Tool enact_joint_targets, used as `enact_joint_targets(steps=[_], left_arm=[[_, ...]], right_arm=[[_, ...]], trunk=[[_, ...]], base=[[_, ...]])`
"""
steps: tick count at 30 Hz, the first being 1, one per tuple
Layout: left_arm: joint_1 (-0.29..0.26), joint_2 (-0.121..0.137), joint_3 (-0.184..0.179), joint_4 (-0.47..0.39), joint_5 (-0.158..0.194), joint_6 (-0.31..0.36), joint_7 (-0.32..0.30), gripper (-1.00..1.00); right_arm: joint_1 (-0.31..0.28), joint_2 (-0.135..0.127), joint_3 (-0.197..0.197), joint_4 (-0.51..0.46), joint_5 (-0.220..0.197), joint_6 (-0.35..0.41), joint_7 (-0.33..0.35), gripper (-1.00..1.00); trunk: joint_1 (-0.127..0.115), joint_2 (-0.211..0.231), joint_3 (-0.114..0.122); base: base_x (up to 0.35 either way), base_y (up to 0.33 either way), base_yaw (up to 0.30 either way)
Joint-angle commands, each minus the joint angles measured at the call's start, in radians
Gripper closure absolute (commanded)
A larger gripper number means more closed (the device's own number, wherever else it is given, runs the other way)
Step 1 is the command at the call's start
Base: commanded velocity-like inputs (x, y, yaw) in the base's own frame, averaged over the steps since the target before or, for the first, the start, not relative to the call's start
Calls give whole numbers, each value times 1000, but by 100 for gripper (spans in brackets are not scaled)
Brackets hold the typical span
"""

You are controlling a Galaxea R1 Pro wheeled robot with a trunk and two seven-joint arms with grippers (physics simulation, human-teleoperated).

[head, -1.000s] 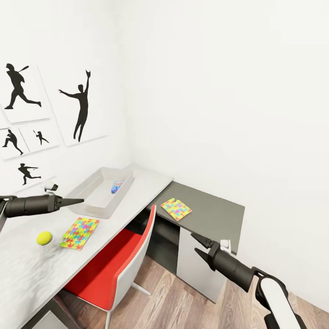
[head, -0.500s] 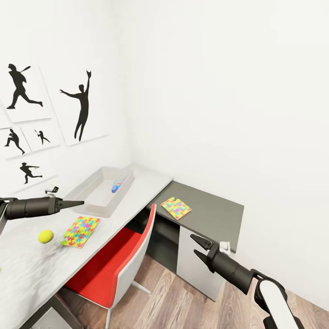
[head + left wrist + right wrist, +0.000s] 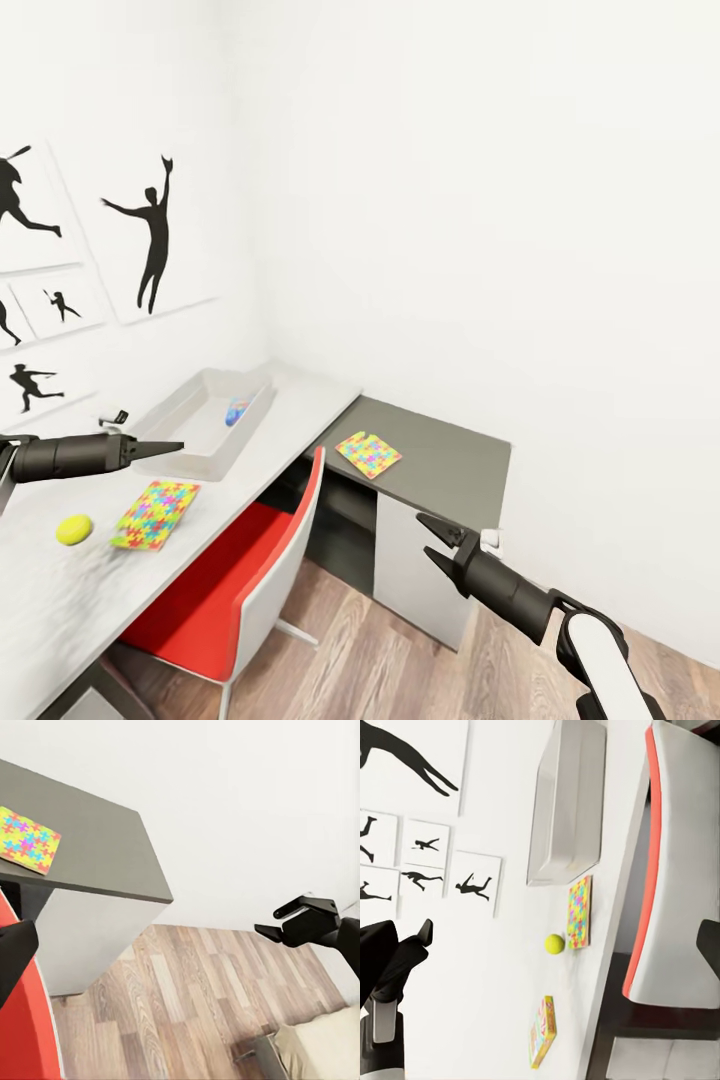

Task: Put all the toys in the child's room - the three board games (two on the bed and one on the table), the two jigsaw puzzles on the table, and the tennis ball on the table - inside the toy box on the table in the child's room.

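Robot is turning right beside white-topped bench, both jaws empty: right gripper wide, left gripper wide too. Small yellow-green tennis ball & multicoloured jigsaw square sitting near shallow grey toy box; next move: probably turning further right, away from them.

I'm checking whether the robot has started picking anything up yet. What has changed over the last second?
Only the camera has turned: the whole scene slid left in the head view. Nothing was grasped or released. The tennis ball, both jigsaw puzzles and the toy box lie as before on the table. The left gripper stays open, the right gripper too, both empty.
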Motion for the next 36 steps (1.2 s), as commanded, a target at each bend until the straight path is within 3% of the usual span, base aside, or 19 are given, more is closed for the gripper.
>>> enact_joint_targets(steps=[1, 10, 29, 36], left_arm=[[0, 0, 0, 0, 0, 10, -4, -100], [0, 2, 2, 0, -1, 11, -4, -100], [1, 2, 7, 1, -4, 17, -4, -100], [1, 2, 6, 1, -6, 16, -4, -100]], right_arm=[[-1, 0, -1, 0, 7, 5, 7, -100], [0, -1, -2, 0, 7, 5, 7, -100], [8, -1, -5, 0, 7, 3, 5, -100], [8, 1, -3, 0, 7, -4, 4, -100]], trunk=[[0, -2, -1], [0, -2, 7], [-72, 131, 84], [-72, 131, 91]], base=[[-1, 0, -248], [0, 0, -254], [0, 0, -255], [0, 0, -254]])
